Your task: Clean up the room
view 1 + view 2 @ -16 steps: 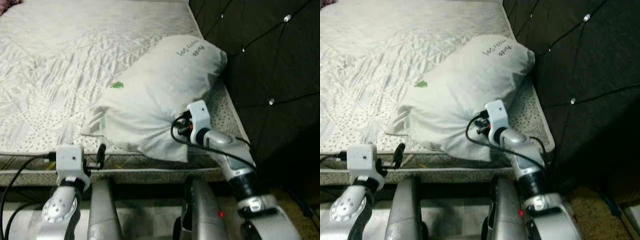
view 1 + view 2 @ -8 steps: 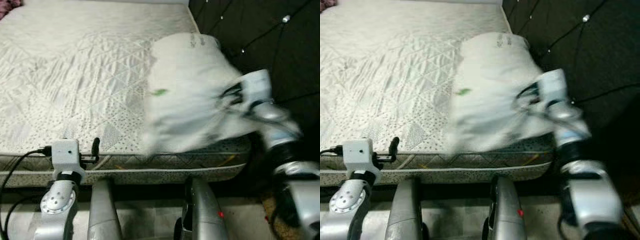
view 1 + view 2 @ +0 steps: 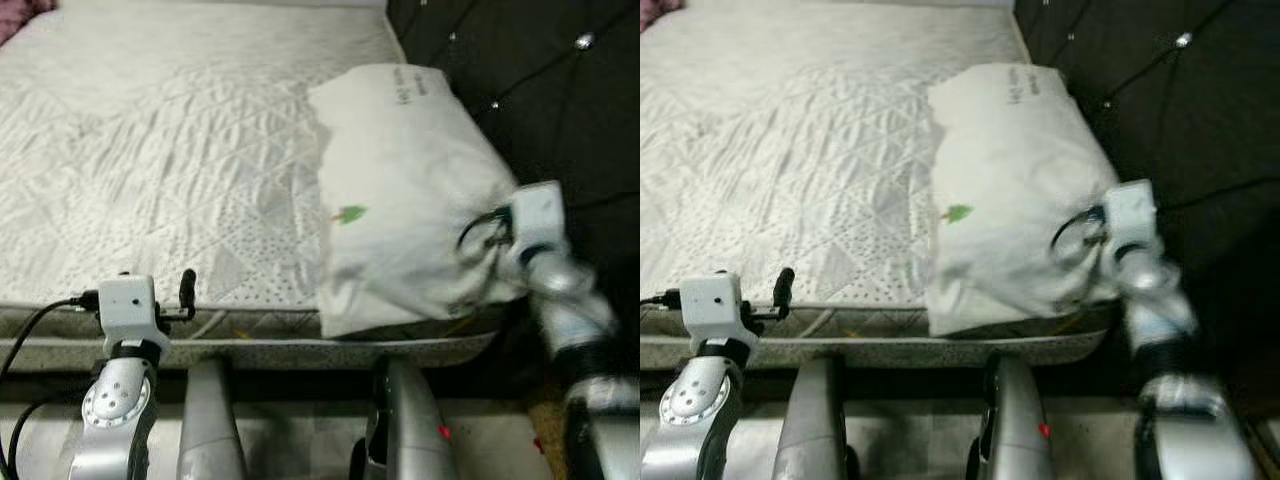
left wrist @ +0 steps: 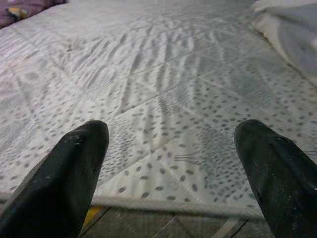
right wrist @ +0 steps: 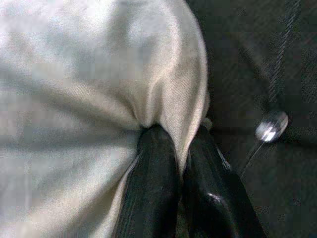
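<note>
Pinching a fold of cloth, the right gripper [image 5: 181, 163] holds the white pillow [image 3: 405, 195] by its near right corner, so it can drag the pillow without lifting all of it. Its two black fingers [image 5: 153, 178] are squeezed close together with the cloth bunched between them. The pillow lies on the right side of the bed [image 3: 170, 150], running straight along the dark headboard [image 3: 540, 90] and just beside it. That looks like the tidy spot for a pillow, so I think this step is nearly done. The near end of the pillow hangs a little over the front edge of the bed, so it may need a small push back. The left gripper [image 4: 173, 158] waits low at the front edge of the bed, well apart from the pillow, with its fingers spread wide and nothing in them. It is not helping right now. One second ago the pillow lay slanted across the bed, with its near end closer to the middle. Now that end has swung over to the right, and the right gripper has moved out to the right with it. The left gripper has hardly moved at all.
</note>
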`<state>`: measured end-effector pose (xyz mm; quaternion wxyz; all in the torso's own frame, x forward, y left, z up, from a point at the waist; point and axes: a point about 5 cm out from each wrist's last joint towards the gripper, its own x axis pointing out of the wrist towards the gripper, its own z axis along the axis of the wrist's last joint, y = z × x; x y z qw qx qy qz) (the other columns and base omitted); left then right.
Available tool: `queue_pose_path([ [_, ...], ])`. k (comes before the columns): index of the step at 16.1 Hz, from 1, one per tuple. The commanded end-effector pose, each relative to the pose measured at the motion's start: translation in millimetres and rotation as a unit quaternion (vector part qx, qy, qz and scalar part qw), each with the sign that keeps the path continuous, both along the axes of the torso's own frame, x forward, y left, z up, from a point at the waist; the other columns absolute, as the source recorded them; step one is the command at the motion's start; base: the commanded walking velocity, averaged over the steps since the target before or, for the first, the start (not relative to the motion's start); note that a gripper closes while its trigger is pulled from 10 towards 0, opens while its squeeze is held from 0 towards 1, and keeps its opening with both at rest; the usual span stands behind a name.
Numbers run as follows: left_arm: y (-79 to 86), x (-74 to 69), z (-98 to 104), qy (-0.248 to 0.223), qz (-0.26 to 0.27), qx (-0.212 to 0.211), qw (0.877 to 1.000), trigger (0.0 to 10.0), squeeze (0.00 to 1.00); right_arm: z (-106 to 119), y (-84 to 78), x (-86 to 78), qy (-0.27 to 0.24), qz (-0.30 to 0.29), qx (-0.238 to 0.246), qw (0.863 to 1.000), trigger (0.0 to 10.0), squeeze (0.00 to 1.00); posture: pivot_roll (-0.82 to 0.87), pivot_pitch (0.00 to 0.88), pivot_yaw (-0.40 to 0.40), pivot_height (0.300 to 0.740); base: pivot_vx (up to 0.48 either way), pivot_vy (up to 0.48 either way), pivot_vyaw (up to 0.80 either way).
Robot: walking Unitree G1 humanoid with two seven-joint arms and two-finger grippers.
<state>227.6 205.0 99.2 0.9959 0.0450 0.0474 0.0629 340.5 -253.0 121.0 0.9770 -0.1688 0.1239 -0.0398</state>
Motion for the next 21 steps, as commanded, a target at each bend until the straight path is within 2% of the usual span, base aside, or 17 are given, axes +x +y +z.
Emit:
queue_pose_path([
  [1, -1.6, 1.3, -0.8, 0.001, 0.000, 0.004, 1.000, 10.0, 0.00, 4.0, 12.8, 0.0, -0.011, 0.022, 0.004, 1.000, 0.0, 0.00, 0.06, 0.009, -0.064, 0.533, 0.000, 0.000, 0.00],
  [2, -1.6, 1.4, 0.0, 0.000, 0.000, 0.004, 1.000, 10.0, 0.00, -2.1, 24.1, -5.2, -0.009, 0.034, 0.012, 0.999, 0.0, 0.00, 0.06, 0.020, -0.062, 0.533, 0.000, 0.000, 0.00],
  [3, -1.6, 0.9, 0.0, -0.001, -0.001, 0.005, 1.000, 10.0, 0.00, -11.4, 48.0, -11.9, -0.004, 0.069, 0.032, 0.997, 0.0, 0.00, 0.06, 0.012, -0.062, 0.533, 0.000, 0.000, 0.00],
  [5, -0.6, 0.2, 0.7, -0.002, -0.002, 0.008, 1.000, 10.0, 0.00, -13.9, 64.1, -15.1, -0.003, 0.089, 0.042, 0.995, 0.0, 0.00, 0.07, 0.010, -0.064, 0.533, 0.000, 0.000, 0.00],
  [6, 1.6, 1.2, 1.5, -0.003, -0.001, 0.010, 1.000, 10.0, 0.00, -14.3, 65.5, -12.7, 0.000, 0.090, 0.037, 0.995, 0.0, 0.00, 0.08, 0.007, -0.058, 0.533, 0.000, 0.000, 0.00],
  [8, 3.7, 2.9, 2.9, -0.005, -0.001, 0.013, 1.000, 10.0, 0.00, -4.7, 49.8, -1.2, -0.011, 0.066, 0.019, 0.998, 0.0, 0.00, 0.08, 0.001, -0.051, 0.533, 0.000, 0.000, 0.00],
  [10, 3.8, 4.7, 3.6, -0.007, 0.000, 0.013, 1.000, 10.0, 0.00, 20.5, 12.1, 17.6, -0.030, -0.016, 0.044, 0.998, 0.0, 0.00, 0.08, 0.000, -0.049, 0.533, 0.000, 0.000, 0.00],
  [11, 3.4, 4.9, 3.6, -0.008, 0.000, 0.013, 1.000, 10.0, 0.00, 24.7, 7.1, 19.5, -0.035, -0.024, 0.038, 0.998, 0.0, 0.00, 0.08, 0.000, -0.049, 0.533, 0.000, 0.000, 0.00],
  [13, 0.3, 3.8, 2.6, -0.009, 0.000, 0.010, 1.000, 10.0, 0.00, 48.4, -19.7, 25.3, -0.066, -0.078, 0.022, 0.995, 0.0, 0.00, 0.09, 0.000, -0.052, 0.533, 0.000, 0.000, 0.00],
  [15, -0.6, 3.3, 2.1, -0.008, 0.001, 0.009, 1.000, 10.0, 0.00, 63.0, -39.0, 28.2, -0.084, -0.120, 0.011, 0.989, 0.0, 0.00, 0.09, 0.000, -0.052, 0.533, 0.000, 0.000, 0.00],
  [19, 3.4, 2.4, 1.1, -0.007, 0.005, 0.012, 1.000, 10.0, 0.00, 60.3, -53.9, 19.6, -0.086, -0.151, -0.015, 0.985, 0.0, 0.00, 0.09, 0.000, -0.055, 0.533, 0.000, 0.000, 0.00],
  [21, 2.3, 4.6, 1.1, -0.006, 0.001, 0.015, 1.000, 10.0, 0.00, 51.0, -69.6, 5.7, -0.081, -0.164, -0.037, 0.982, 0.0, 0.00, 0.08, 0.000, -0.050, 0.533, 0.000, 0.000, 0.00],
])
